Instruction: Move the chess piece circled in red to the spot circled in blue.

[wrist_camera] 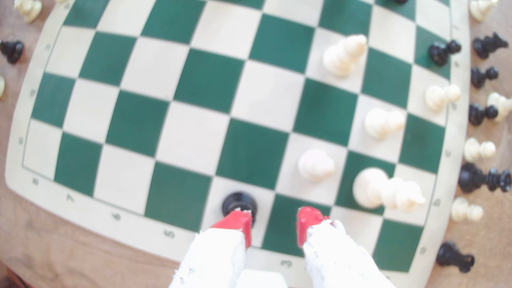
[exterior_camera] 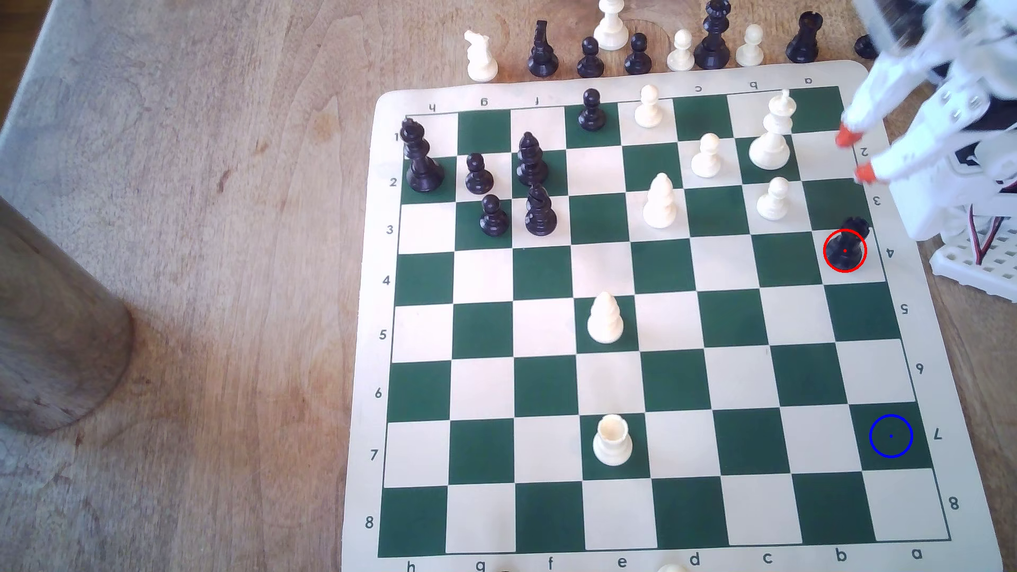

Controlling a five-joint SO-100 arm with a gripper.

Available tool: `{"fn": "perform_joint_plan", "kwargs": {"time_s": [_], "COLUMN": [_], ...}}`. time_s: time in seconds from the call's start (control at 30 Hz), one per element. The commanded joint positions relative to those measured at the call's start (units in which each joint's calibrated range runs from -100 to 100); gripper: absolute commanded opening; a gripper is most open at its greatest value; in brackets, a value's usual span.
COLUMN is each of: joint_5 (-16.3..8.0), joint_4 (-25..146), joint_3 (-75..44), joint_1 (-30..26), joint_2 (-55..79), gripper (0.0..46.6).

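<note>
The short, stout black rook (exterior_camera: pixel 846 247) with its flared round base and notched castle top, ringed in red, stands upright on a cream square in row 4 of the a column, at the edge of the board on the exterior view's right. The board is a flat green-and-cream chess mat (exterior_camera: pixel 908 165) lying on a wooden table (exterior_camera: pixel 192 220). The robot's white pincer with red-orange tips (exterior_camera: pixel 852 155) hangs above rows 2 and 3 of that same edge column, near the rook but apart from it, toward the far end of the board. Its two fingers are slightly open and hold nothing. In the wrist view the pincer (wrist_camera: pixel 274 221) looks down on the mat, and one red fingertip (wrist_camera: pixel 238 221) overlaps the rook (wrist_camera: pixel 238 203) while the other sits over the neighbouring green square, so the gap between them is off to one side of the piece. The step in hand appears to be the approach, with the grasp not yet made. The next move probably calls for shifting along the column until the fingers straddle the rook, then lowering and closing on its body. The goal, a dark green edge square ringed in blue (exterior_camera: pixel 891 436) in row 7 of the same column, lies three rows nearer the camera in the exterior view, with bare squares between.
</note>
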Motion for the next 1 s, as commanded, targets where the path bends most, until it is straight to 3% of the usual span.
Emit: {"fn": "perform_joint_plan", "kwargs": {"time_s": [0.0,0.13,0.37,0.53,0.97], "joint_5": [-0.7,-2.1,-1.5,-1.5,-0.5], "joint_4": [1.3,0.0,-3.6,-10.1,-9.1], "joint_3": [0.9,4.6,9.2,17.2,18.2], "joint_1": [-2.1,-3.8,-3.8,-3.4,-0.7], "joint_2": [7.8,4.7,3.0,4.9,8.4], "gripper": [13.2,18.4,23.0,22.8,21.3]}}
